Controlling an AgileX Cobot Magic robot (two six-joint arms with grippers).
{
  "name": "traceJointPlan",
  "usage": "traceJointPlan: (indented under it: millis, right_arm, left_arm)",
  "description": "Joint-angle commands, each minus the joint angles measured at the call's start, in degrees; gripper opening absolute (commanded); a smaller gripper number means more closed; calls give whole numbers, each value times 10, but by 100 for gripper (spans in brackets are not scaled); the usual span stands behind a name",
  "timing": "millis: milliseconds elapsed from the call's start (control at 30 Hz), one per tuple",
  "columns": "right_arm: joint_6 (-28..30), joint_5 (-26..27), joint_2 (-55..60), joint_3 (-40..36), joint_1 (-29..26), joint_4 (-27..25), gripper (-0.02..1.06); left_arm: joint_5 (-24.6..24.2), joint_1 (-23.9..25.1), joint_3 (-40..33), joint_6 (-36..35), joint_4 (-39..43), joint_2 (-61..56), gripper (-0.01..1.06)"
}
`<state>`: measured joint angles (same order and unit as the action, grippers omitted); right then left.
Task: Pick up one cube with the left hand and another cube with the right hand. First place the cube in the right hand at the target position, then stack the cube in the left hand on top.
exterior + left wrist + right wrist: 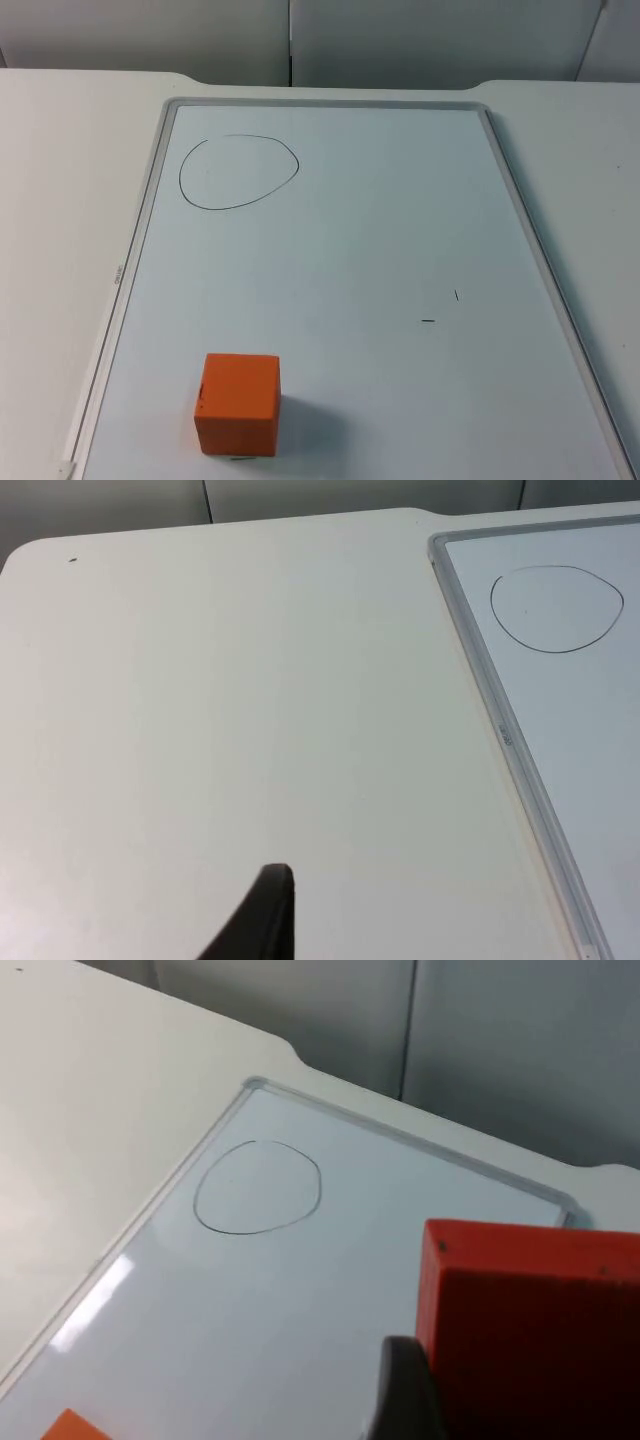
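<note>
The right tool point(470, 1400) pinches a red cube point(535, 1325), held up over the whiteboard point(330, 1290). An orange cube point(238, 403) sits on the whiteboard's near end, well apart from the hand-drawn circle point(238, 172) at the board's far left corner. The left tool point(262, 920) hangs above the bare white worktop point(250, 700) beside the board's frame; it is spread.

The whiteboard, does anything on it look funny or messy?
Nothing is spilled or broken. The whiteboard carries a hand-drawn circle, two tiny stray pen marks, and one orange cube sitting flat. A red cube sits at the right gripper.
</note>
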<state>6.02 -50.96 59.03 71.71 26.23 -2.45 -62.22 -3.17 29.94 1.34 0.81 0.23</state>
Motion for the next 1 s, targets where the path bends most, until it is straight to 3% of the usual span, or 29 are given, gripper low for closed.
traceJointPlan:
  millis: [0,267,367,533,667,867,967]
  right_arm:
    - [22,16,-3,4,-5,-27,0]
    - [32,26,-3,4,-5,-41,0]
    - [32,29,-3,4,-5,-41,0]
    - [32,34,-3,4,-5,-41,0]
    - [32,39,-3,4,-5,-41,0]
    - [32,42,-3,4,-5,-41,0]
    - [32,43,-3,4,-5,-41,0]
  left_arm:
    - [5,3,-5,-2,-3,-2,105]
    - [5,3,-5,-2,-23,-2,105]
    - [11,3,2,-2,-107,3,105]
    - [33,3,28,16,-168,60,105]
    - [87,3,60,94,-249,156,105]
    - [102,3,87,201,-364,287,105]
    - [100,3,109,264,-420,411,105]
